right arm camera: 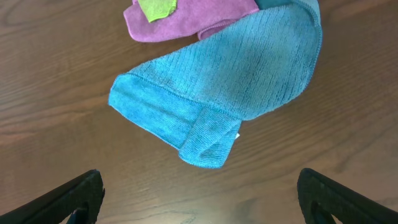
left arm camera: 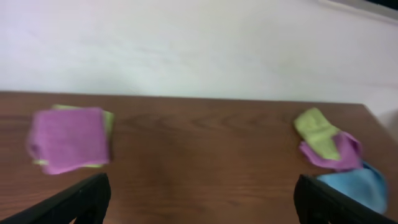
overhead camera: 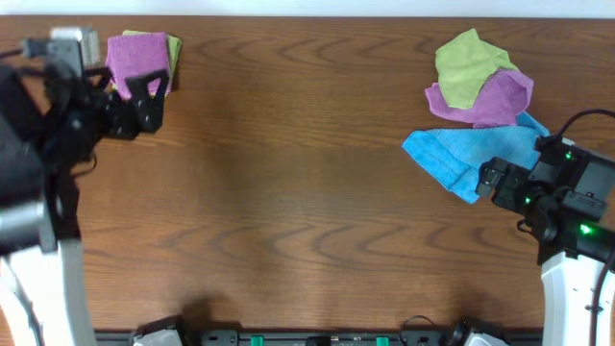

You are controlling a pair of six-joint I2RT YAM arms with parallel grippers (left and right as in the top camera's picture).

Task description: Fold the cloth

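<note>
1. Right gripper (right arm camera: 199, 193): the two dark fingers sit at the lower corners of the right wrist view. Jaws wide apart, nothing between them. It hovers over the near end of item 2.
2. Blue cloth (right arm camera: 230, 81): lies loose and unfolded on the right side of the table (overhead camera: 307, 211), with one corner doubled over at its near end. Its far edge is tucked under item 3.
3. Crumpled purple cloth (overhead camera: 490, 99): lies behind the blue one and overlaps it.
4. Crumpled green cloth (overhead camera: 466, 62): lies on top of item 3, toward the far edge.
5. Left gripper (left arm camera: 202, 193): jaws wide apart, holding nothing. In the overhead view it is at the near edge of item 6.
6. Folded purple cloth (overhead camera: 137, 60): a neat rectangle at the far left corner of the table, stacked on item 7.
7. Folded green cloth (overhead camera: 174, 48): only its edges show beyond item 6.
</note>
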